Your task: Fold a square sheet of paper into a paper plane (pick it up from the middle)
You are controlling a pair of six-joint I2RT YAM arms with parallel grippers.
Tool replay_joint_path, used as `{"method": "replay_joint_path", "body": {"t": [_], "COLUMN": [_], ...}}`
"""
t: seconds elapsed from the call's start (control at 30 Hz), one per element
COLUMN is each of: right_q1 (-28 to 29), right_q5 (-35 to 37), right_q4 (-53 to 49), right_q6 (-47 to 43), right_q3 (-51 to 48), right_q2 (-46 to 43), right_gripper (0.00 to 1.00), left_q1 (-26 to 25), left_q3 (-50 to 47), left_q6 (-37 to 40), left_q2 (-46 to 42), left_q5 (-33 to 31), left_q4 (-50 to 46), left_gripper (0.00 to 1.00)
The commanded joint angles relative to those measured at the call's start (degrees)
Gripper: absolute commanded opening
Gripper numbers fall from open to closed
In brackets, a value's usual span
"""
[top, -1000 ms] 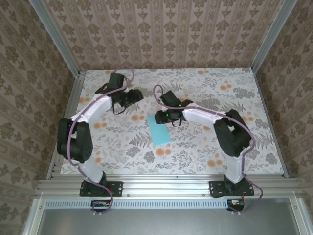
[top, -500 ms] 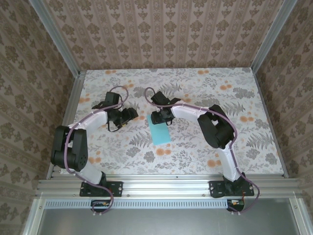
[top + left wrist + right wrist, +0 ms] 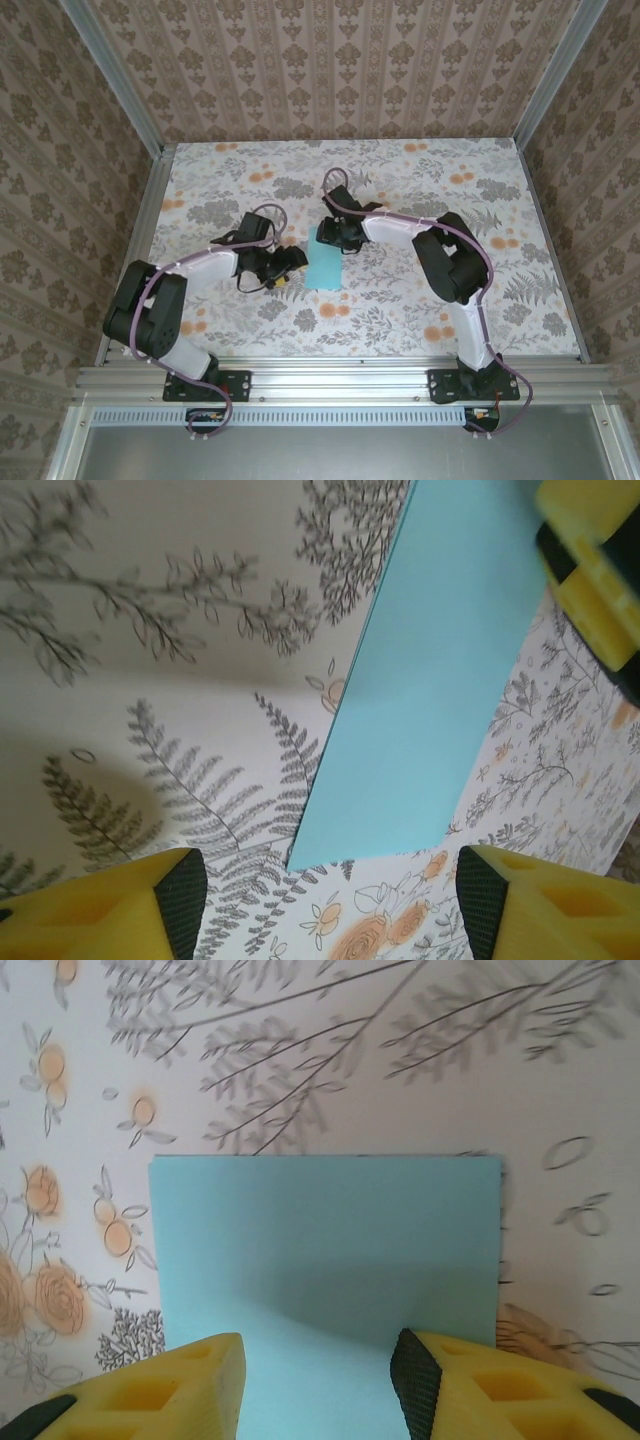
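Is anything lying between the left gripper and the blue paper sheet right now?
Nothing visible. Only bare floral tabletop separates the left gripper from the sheet and its near corner. The right gripper is over the sheet's far end, not in between.

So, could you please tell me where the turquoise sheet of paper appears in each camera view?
Top external: the turquoise sheet of paper lies flat, mid-table.
Left wrist: slanting from top right to bottom centre.
Right wrist: centre, down to the lower edge.
Shared landmark: the yellow-fingered right tool at one end.
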Motion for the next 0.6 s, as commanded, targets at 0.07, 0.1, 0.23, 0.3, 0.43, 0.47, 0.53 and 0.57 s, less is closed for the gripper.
{"method": "replay_joint_path", "body": {"t": [0.07, 0.1, 0.23, 0.3, 0.43, 0.47, 0.53, 0.57], "right_q1": [-2.0, -2.1, -2.2, -2.1, -2.2, -2.2, -2.3, -2.3], "right_q5": [1.4, 0.3, -5.5, -7.5, -6.7, -5.7, -3.3, -2.7], "right_q4": [-4.5, -4.5, -3.7, -3.5, -4.1, -4.9, -7.3, -8.3], "right_q6": [4.9, 4.7, 1.6, -0.9, -5.4, -6.6, -8.5, -9.3], "right_q3": [-4.0, -3.7, -1.6, -0.3, 1.6, 2.3, 3.8, 4.4], "right_q2": [-0.6, -0.5, -0.3, -2.2, -5.1, -5.1, -4.0, -3.3], "right_gripper": [0.48, 0.48, 0.47, 0.47, 0.47, 0.47, 0.47, 0.47], "left_q1": [-1.3, -1.4, -1.6, -1.7, -1.7, -1.6, -1.7, -1.7], "left_q3": [-0.8, -0.3, 1.5, 2.5, 3.3, 3.5, 3.8, 3.9], "left_q6": [-3.3, -3.3, -2.7, -1.7, -0.9, -0.9, -0.8, -0.8], "left_q2": [-1.3, -0.8, 0.8, 0.9, 1.5, 1.7, 2.2, 2.4], "left_q5": [0.7, 0.7, 0.1, -1.2, -2.4, -2.3, -2.2, -2.0], "left_q4": [2.2, 2.4, 1.3, -0.8, -2.2, -2.2, -2.1, -2.0], "left_gripper": [0.65, 0.63, 0.59, 0.58, 0.58, 0.58, 0.58, 0.58]}}
